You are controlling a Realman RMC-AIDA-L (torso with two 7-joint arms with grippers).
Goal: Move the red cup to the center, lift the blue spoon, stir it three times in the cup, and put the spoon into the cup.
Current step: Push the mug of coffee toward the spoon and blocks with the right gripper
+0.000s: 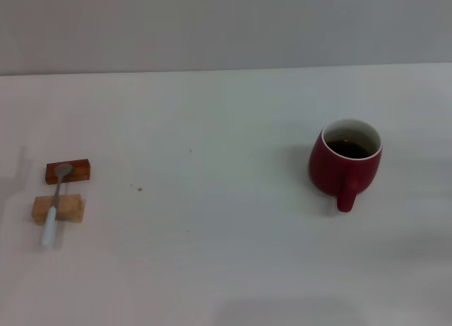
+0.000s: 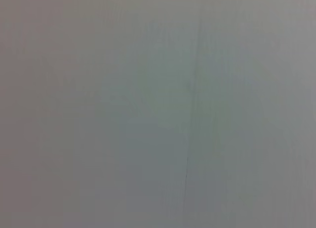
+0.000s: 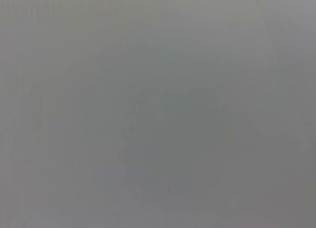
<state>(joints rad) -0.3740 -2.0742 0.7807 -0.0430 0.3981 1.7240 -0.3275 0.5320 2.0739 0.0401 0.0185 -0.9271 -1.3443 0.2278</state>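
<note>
Start state, nothing handled yet as far as I can judge.

Count: one red cup (image 1: pixel 345 161), one blue spoon (image 1: pixel 54 202), two wooden blocks, all on the white desk (image 1: pixel 226 255). A small brown speck (image 1: pixel 140 189) lies on the desk right of the blocks.

The red cup stands upright on the right side of the desk, handle turned toward the near edge. Inside is white with a dark fill below the rim, probably liquid, though I can't be sure from the head view.

The blue spoon sits far left, well apart from the cup. Its long axis runs near-to-far: metal bowl rests on the dark block (image 1: pixel 68 171) at the far end, the neck crosses the pale block (image 1: pixel 58 209), and the pale handle end reaches the desk nearest me. So it is propped clear of the surface along most of its length, which should leave room for a claw to close around the handle.

Neither arm shows in the head view, and both wrist views give only a blank grey surface. I cannot tell whether either claw is open or closed, nor where they hang.

Judgement: the first step is moving the cup to the center. The cup lies on the right arm's side, so the right claw is the nearer one; the travel is leftward toward the middle. The spoon lies on the left arm's side, suiting the left claw.
</note>
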